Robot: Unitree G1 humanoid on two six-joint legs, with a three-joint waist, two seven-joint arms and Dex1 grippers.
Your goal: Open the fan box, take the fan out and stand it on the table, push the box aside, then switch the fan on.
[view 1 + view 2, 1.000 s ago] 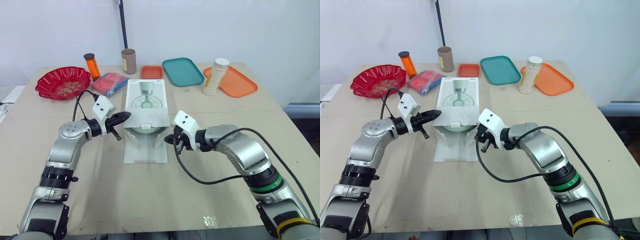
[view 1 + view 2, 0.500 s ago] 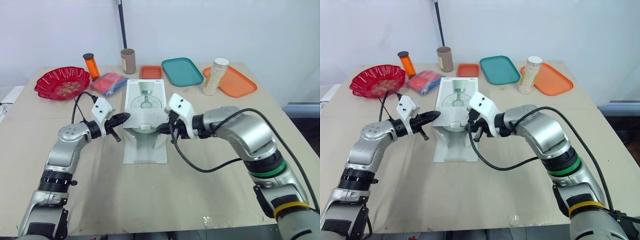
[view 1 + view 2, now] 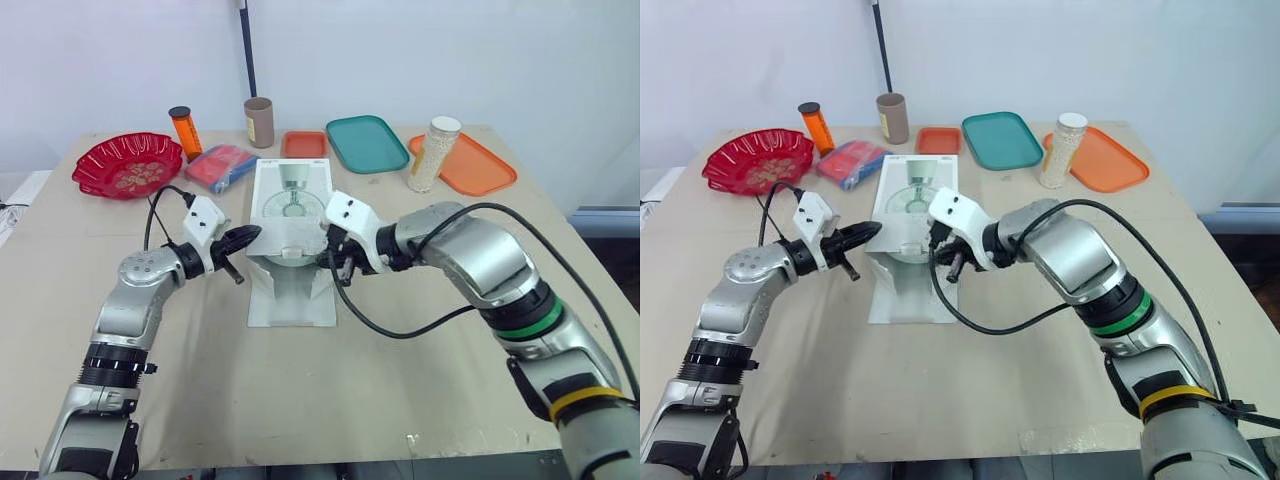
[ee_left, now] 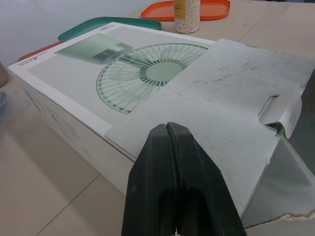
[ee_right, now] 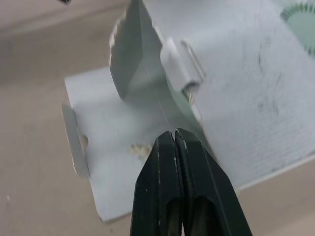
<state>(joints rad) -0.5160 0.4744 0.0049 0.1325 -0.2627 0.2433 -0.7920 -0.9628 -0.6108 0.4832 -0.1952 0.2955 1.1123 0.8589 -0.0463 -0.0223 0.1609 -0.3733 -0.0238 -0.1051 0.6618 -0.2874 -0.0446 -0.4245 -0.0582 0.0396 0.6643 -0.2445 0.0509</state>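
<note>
White cardboard printed with a pale green fan, the fan box (image 3: 291, 205) is lying flat at the middle of the beige table (image 3: 300, 400), its near flap folded out onto the tabletop. We are bringing our right gripper (image 3: 335, 262) in from the right to the box's open end, fingers pressed together. Our left gripper (image 3: 250, 234) is staying at the box's left side, fingers together too. A red bowl (image 3: 127, 165) and a teal tray (image 3: 365, 142) are sitting along the far edge, under a white wall (image 3: 450, 50).
</note>
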